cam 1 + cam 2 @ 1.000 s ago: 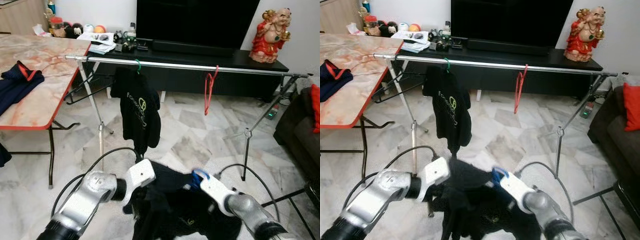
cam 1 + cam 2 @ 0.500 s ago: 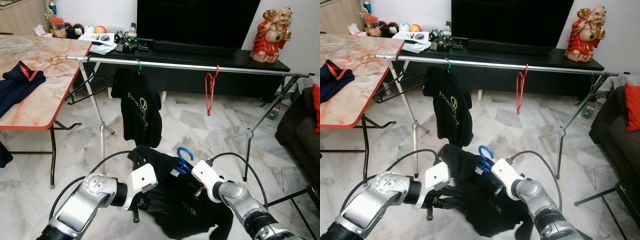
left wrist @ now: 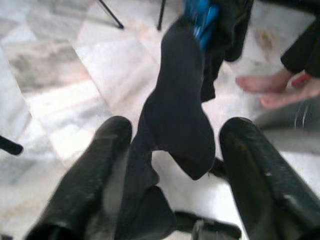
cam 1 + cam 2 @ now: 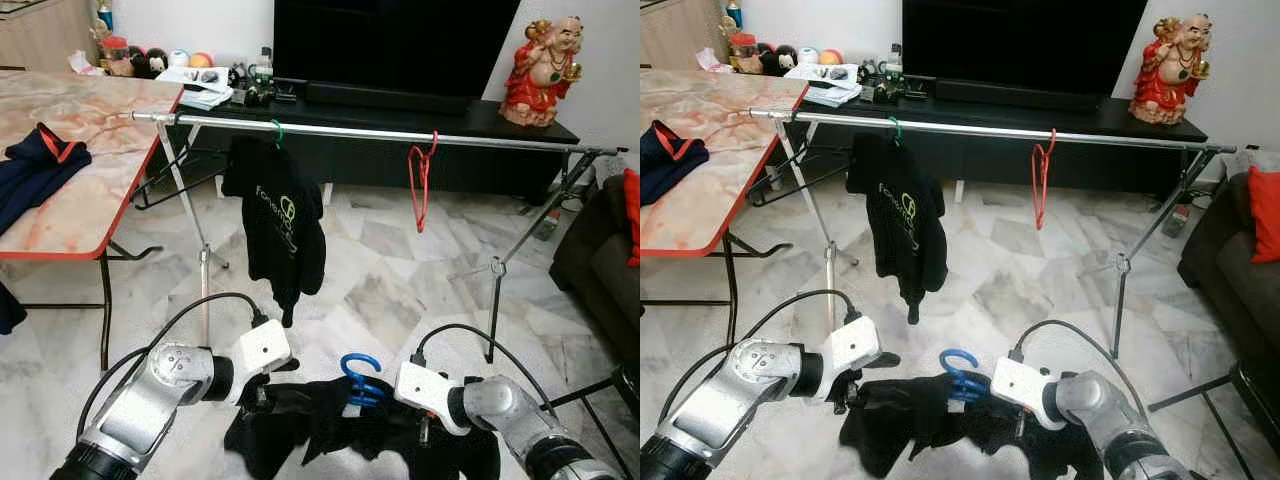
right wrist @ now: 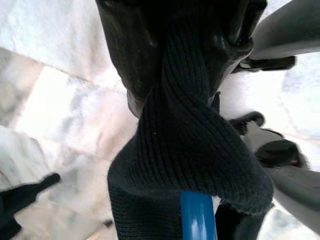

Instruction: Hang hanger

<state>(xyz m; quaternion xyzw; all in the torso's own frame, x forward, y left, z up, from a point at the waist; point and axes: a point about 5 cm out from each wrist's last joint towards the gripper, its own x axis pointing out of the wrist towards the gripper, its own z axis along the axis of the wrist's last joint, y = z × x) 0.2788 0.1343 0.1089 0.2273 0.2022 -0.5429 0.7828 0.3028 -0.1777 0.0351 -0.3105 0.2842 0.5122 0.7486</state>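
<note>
Left eye view showed a black knit garment (image 4: pixel 330 425) on a blue plastic hanger (image 4: pixel 360 378), stretched low between the two grippers above the pale marble-patterned floor (image 4: pixel 390 290). The hanger's curved hook stood up between the silver arms. Left gripper (image 3: pixel 170 165) had its two long black fingers spread apart, with a fold of the dark fabric draped between them; whether either finger pressed the cloth could not be told. Right gripper (image 5: pixel 180 65) was clamped on a twisted bunch of ribbed black cloth, with the blue hanger bar just beyond it. Behind stood a shiny metal clothes rail (image 4: pixel 400 135) carrying a black T-shirt (image 4: pixel 280 225) on a green hanger and an empty red hanger (image 4: pixel 420 185). A marble-topped table (image 4: pixel 70 150) with a red edge stood at the left, and a red glossy figurine (image 4: pixel 540 70) sat on the dark TV console.

Compared with half a second before, the grippers were slightly farther apart and the cloth was spread wider.
</note>
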